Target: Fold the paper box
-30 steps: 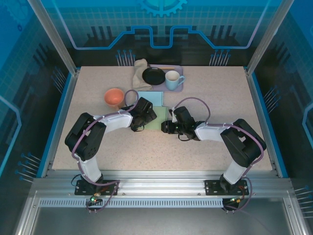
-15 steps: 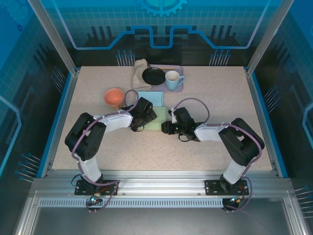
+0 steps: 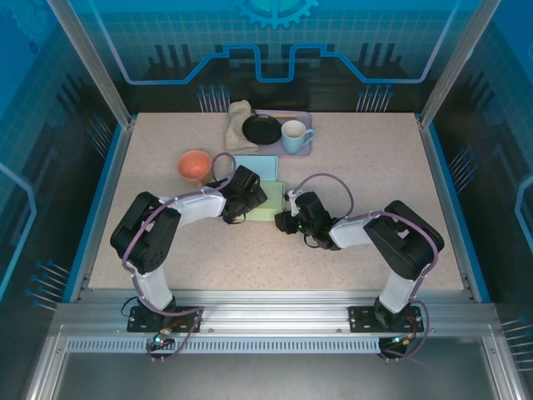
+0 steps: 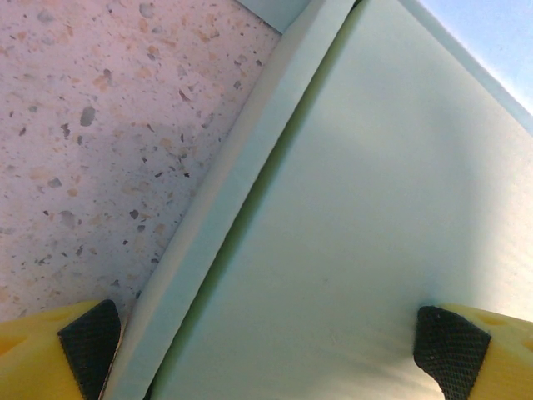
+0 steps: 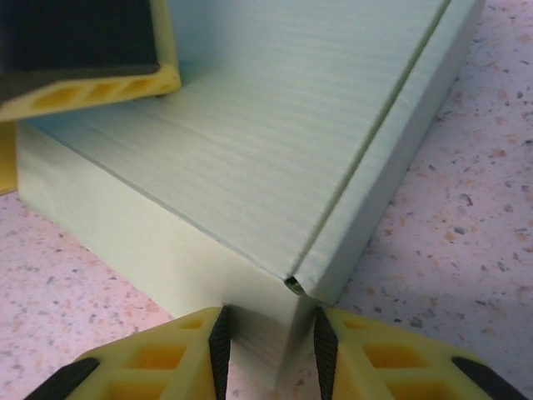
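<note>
The pale green paper box [image 3: 268,202] lies flat in the middle of the table. My left gripper [image 3: 249,202] rests open on its left part. In the left wrist view one fingertip [image 4: 87,337] sits over the box's left edge flap and the other [image 4: 450,350] on the box top [image 4: 375,208]. My right gripper [image 3: 284,221] is at the box's near right corner. In the right wrist view its pads [image 5: 221,350] are on both sides of that corner of the box [image 5: 266,142], but it is not shut on it. The left gripper's yellow finger [image 5: 92,87] lies on the box top.
A light blue sheet [image 3: 256,167] lies just behind the box. An orange bowl [image 3: 195,164] stands at the back left. A purple tray [image 3: 306,119] at the back holds a black plate [image 3: 261,129] and a mug [image 3: 294,136], with a cloth [image 3: 238,123] beside it.
My right gripper has slid a little toward me and to the left along the box's right side, down to its near corner. The left arm has not moved.
</note>
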Controlling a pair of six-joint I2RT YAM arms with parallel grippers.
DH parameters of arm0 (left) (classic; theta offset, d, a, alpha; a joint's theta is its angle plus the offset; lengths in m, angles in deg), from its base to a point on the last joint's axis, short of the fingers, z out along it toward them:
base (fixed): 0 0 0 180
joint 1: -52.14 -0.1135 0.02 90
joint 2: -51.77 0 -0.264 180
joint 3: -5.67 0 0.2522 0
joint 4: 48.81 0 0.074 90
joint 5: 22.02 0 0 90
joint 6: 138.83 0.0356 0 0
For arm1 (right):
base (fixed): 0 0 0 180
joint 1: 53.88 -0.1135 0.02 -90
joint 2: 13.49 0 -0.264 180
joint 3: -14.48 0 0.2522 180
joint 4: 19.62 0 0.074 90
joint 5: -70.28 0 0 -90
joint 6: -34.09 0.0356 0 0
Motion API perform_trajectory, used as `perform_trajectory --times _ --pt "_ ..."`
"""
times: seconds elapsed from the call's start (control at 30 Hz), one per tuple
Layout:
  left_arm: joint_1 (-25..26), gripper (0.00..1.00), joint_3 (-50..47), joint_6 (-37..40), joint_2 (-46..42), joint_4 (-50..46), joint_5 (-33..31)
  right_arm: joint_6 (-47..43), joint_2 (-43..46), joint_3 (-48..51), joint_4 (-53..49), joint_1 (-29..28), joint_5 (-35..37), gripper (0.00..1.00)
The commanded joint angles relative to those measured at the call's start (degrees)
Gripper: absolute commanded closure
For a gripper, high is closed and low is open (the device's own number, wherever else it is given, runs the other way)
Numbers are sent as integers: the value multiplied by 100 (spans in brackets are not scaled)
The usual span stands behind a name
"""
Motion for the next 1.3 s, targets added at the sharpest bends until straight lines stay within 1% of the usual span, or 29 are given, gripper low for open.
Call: perform_trajectory --times 0.0,0.2,0.3,0.5,0.67,0.77,0.9,1.03,1.13,1.2,1.27 --pt "-70 3 -427 171 523 -1056 16 -347 -210 247 472 -67 630 66" --pt "-69 4 -563 213 526 -967 230 -474 -237 563 1398 -88 866 66" --pt "-45 4 -621 228 501 -932 280 -422 -153 599 1540 -90 962 66" --pt "99 4 -674 228 456 -917 487 -392 -59 163 942 -68 785 66" --pt "461 4 -692 207 365 -947 644 -319 -91 -113 626 58 723 66" --pt "715 4 -645 201 272 -1000 728 -285 -144 -170 581 238 660 66" --pt "1026 4 -531 162 130 -1116 876 -117 -122 -161 542 514 395 67" --pt "1146 4 -432 164 -106 -1162 988 -23 -97 -321 115 687 24 66" --pt "1145 3 -248 199 -236 -1465 685 224 -19 -472 -420 825 -360 67" --pt "1134 3 -118 212 -305 -1620 587 383 43 -684 -1045 906 -663 67" --pt "1129 2 -103 210 -437 -1619 619 469 122 -942 -1746 952 -780 67"
